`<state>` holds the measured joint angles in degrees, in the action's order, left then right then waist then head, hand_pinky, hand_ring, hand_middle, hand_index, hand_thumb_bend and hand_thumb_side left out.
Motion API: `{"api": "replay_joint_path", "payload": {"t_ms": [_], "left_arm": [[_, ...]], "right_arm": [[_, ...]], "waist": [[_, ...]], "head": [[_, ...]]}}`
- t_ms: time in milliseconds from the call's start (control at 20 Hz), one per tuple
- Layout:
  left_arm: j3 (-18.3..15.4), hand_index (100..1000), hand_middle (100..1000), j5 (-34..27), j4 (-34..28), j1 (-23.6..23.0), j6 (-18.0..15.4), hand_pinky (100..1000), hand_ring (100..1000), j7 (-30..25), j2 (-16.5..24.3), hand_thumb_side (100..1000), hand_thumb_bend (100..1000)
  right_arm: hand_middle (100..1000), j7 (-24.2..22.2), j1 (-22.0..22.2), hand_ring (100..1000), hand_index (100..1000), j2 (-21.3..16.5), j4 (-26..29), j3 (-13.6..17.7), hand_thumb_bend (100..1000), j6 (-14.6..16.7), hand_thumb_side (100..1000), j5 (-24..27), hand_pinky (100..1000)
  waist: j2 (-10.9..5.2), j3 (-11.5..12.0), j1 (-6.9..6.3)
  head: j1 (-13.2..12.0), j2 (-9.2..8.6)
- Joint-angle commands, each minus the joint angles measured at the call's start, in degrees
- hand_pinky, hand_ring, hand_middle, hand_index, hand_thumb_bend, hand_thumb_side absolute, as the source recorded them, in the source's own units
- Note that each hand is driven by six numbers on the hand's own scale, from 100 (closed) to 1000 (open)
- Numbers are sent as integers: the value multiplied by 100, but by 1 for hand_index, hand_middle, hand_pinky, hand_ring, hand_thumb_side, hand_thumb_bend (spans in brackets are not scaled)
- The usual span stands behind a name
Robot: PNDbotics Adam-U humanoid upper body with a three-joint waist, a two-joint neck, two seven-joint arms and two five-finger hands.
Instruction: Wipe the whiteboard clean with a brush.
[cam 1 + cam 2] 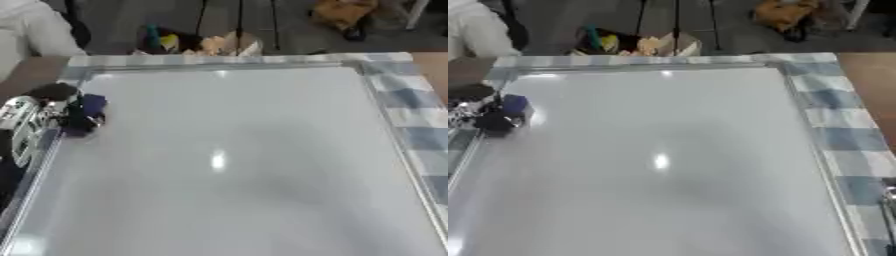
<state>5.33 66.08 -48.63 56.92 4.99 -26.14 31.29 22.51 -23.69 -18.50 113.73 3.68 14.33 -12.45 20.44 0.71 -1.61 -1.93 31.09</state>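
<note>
The whiteboard [236, 165] fills most of the view, lying flat with a silver frame around it. Its surface looks white and shows no marks, only a small bright reflection of light near the middle. Under the board there is a checked cloth [420, 130], which shows along the right side and along the far edge.

At the left edge of the board, in its farther half, is the left hand [52, 112], black with silver parts. It comes in from the left side and its fingers are curled round a brush [90, 106], a small dark blue block. The brush sits on the board surface just inside the left frame. The picture is blurred there, so I cannot tell exactly how the fingers lie on it.

At the right edge of the right eye view, low down, a small silver piece shows, possibly of the right arm; I cannot tell the state of the right hand.
</note>
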Motion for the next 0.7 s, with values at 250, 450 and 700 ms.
{"api": "replay_joint_path", "payload": {"t_ms": [250, 450, 700], "left_arm": [[77, 628, 380, -95, 58, 30, -156, 287, 391, -163, 29, 632, 100], [167, 625, 376, -132, 19, 118, -230, 282, 388, -264, -91, 641, 100], [261, 625, 374, -93, 32, 220, -329, 283, 387, -377, -261, 648, 100]], "right_arm": [[680, 12, -48, 858, 795, -86, 86, 29, 100, -15, 877, -12, 777], [680, 3, -49, 858, 795, -83, 86, 20, 100, -17, 877, -9, 776], [680, -4, -51, 858, 795, -80, 86, 12, 100, -17, 877, -2, 776]], "waist": [[-102, 0, 26], [-117, -2, 23], [-135, -2, 25]], "head": [[-18, -46], [-38, -36], [-63, -24]]}}
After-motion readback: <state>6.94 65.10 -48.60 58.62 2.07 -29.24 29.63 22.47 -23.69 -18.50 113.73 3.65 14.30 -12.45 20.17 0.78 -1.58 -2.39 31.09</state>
